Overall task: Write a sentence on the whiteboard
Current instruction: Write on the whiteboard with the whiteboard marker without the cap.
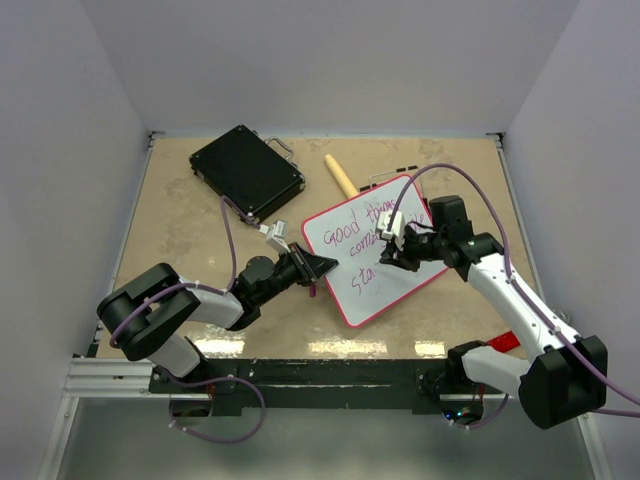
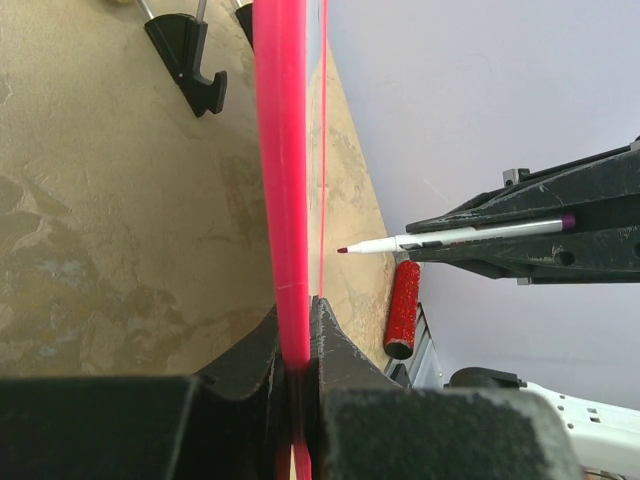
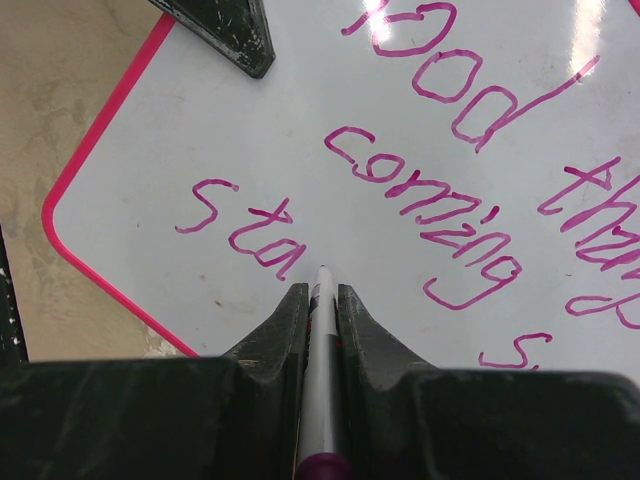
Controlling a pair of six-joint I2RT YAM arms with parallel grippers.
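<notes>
The whiteboard [image 1: 385,285], white with a pink rim, lies tilted in the middle of the table. My left gripper [image 1: 322,270] is shut on its left rim [image 2: 283,150], seen edge-on between the jaws of the left gripper [image 2: 298,320]. My right gripper [image 3: 321,295] is shut on a white marker [image 3: 322,330] with a purple cap end. Its tip sits just right of the letters "sta" on the board [image 3: 180,120]. The sentence [image 3: 430,200] reads "Good things", "coming", an "s", then "sta". From the left wrist view the marker [image 2: 450,238] points at the board face.
A black hard case [image 1: 247,170] lies at the back left. A tan wooden stick [image 1: 340,175] lies behind the board. A red cylinder [image 2: 403,312] rests by the near right edge, beside my right arm's base [image 1: 480,365].
</notes>
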